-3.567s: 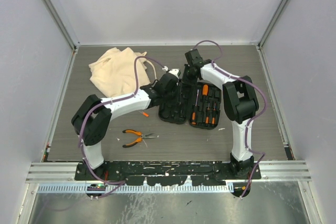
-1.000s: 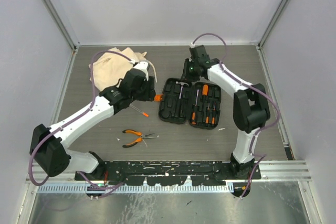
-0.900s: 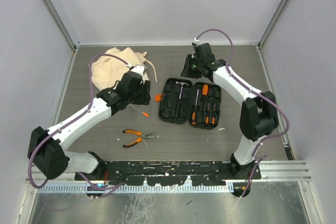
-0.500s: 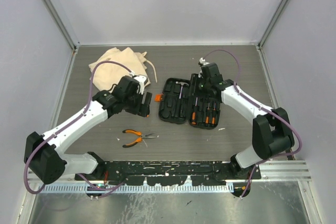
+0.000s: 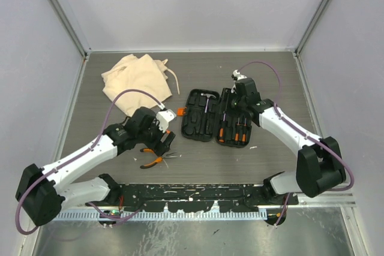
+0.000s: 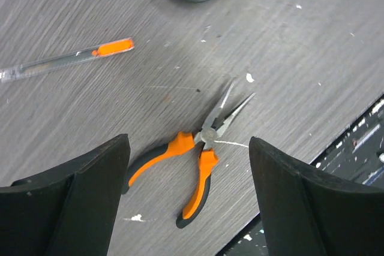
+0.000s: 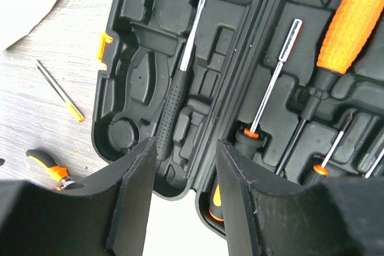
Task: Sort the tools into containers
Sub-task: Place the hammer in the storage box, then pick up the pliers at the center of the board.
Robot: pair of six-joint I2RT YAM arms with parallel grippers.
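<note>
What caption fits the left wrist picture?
Open left gripper above orange-handled pliers, a thin screwdriver lying nearby on the table.

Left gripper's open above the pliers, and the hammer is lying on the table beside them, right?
Not quite. The left gripper is open above the pliers, but the hammer lies in the open tool case, not on the table. The right wrist view shows it.

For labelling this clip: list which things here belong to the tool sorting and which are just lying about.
Belong to the job: pliers, loose slim screwdriver, hammer and screwdrivers in the open tool case, cloth bag.
Just lying about: white flecks on the table.
</note>
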